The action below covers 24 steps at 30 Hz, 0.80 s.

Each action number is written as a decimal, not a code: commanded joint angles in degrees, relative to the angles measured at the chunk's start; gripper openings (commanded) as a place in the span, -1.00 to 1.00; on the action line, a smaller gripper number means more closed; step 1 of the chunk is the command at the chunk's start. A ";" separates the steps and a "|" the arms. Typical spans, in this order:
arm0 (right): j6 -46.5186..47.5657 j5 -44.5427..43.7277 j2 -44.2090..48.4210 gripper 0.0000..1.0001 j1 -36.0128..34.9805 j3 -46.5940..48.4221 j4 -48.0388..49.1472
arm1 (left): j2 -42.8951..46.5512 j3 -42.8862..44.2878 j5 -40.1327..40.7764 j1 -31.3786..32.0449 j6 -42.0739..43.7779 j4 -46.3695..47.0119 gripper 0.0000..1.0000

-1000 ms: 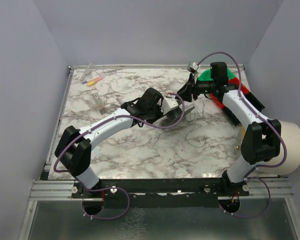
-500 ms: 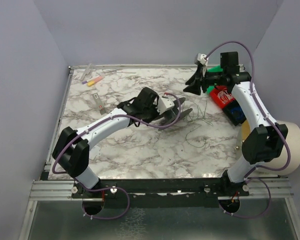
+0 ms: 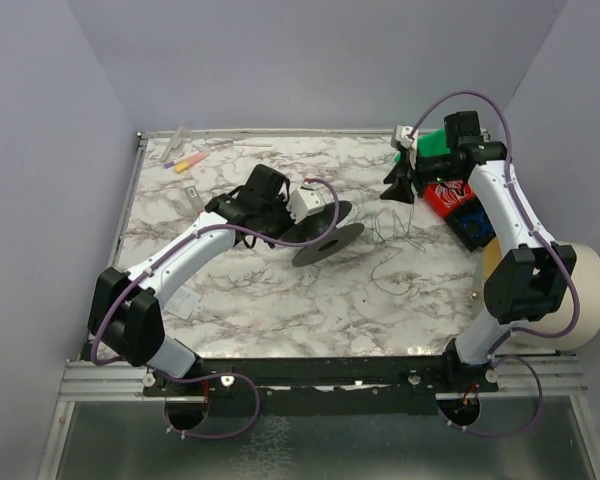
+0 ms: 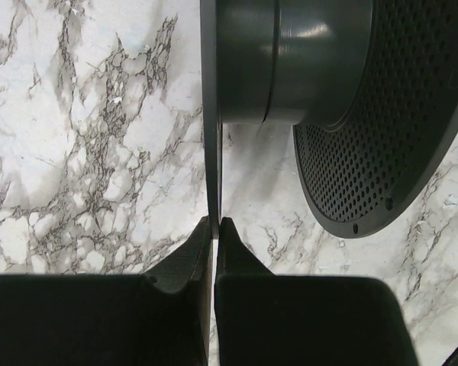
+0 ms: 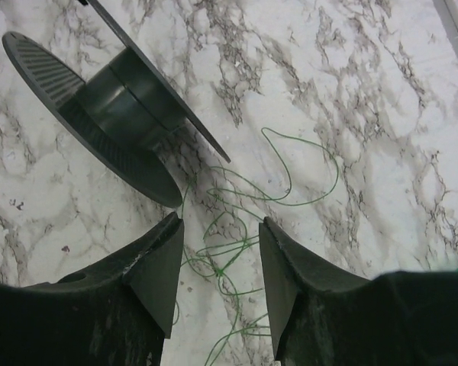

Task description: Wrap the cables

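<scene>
Cables [image 5: 227, 259] lie as one loose tangle of very thin wire on the table [image 3: 230, 290], just to the right of the black spool [image 3: 325, 236] and near its lower flange. In the right wrist view the strands look greenish and curl in open loops. One longer strand trails away from the spool toward the robot's side of the table.

Nothing appears to be wound on yet. The spool's hub looks bare in both wrist views, and I can see no strand running onto it.

The left gripper [image 4: 215, 229] is pinched shut on the thin edge of one spool flange and holds the spool tilted above the table. The right gripper [image 5: 217, 229] hangs over the tangle, on the side away from the spool, with its jaws partly apart. It holds nothing, and the wire showing between the fingers lies on the table below.

Judging by this, the spool is secured but the wrapping itself has not begun. What remains is picking up an end of the cables, bringing it to the hub and winding the whole tangle on.
</scene>
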<state>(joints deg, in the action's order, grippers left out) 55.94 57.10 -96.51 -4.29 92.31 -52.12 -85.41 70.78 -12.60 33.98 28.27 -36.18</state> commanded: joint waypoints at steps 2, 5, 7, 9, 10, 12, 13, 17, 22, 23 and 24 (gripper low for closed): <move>8.60 -7.55 -2.06 -0.01 -3.33 0.34 -8.68 | 2.82 -1.11 -3.79 -1.63 0.89 -0.40 -1.00; 8.08 -10.94 -2.19 -0.01 -5.19 -1.61 -7.83 | 2.84 -2.18 -1.60 -2.19 -0.46 1.34 -1.00; 6.11 -10.93 -2.46 -0.01 -5.27 -2.83 -6.02 | 3.15 -2.94 -0.21 -2.66 -0.65 2.21 -1.00; 3.65 -9.98 -2.98 -0.01 -5.27 -3.16 -4.84 | 3.61 -3.02 1.14 -3.62 -0.66 2.61 -1.00; 1.36 -9.08 -3.17 -0.01 -5.27 -3.30 -3.57 | 3.99 -3.06 1.05 -4.45 -0.61 2.69 -1.00; -3.32 -7.24 -3.65 -0.02 -5.28 -3.38 -0.78 | 4.54 -3.17 0.32 -5.99 -0.59 2.70 -1.00; -2.62 -5.88 -4.07 -0.03 -5.46 -3.06 -1.38 | 4.73 -3.31 0.17 -6.48 -0.54 2.70 -1.00; 12.84 -6.25 -4.91 -0.03 -7.70 -4.79 -11.39 | 5.76 -4.27 -0.50 -8.10 -0.75 2.70 -1.00; 10.74 -13.32 -3.05 0.00 -9.75 -14.58 -1.62 | 7.02 -5.42 -1.83 -10.07 -1.42 2.95 -1.00; 10.58 -14.12 -2.87 0.00 -9.97 -15.82 -0.68 | 7.07 -5.62 -1.95 -10.29 -1.64 3.15 -1.00; 10.18 -14.91 -2.77 0.00 -10.21 -17.14 0.08 | 7.14 -5.79 -1.98 -10.41 -1.95 3.29 -1.00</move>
<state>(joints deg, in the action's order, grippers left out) 65.08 47.33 -100.33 -13.41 79.88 -56.03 -80.47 65.91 -13.26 24.47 27.31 -34.96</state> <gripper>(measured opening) 0.496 0.014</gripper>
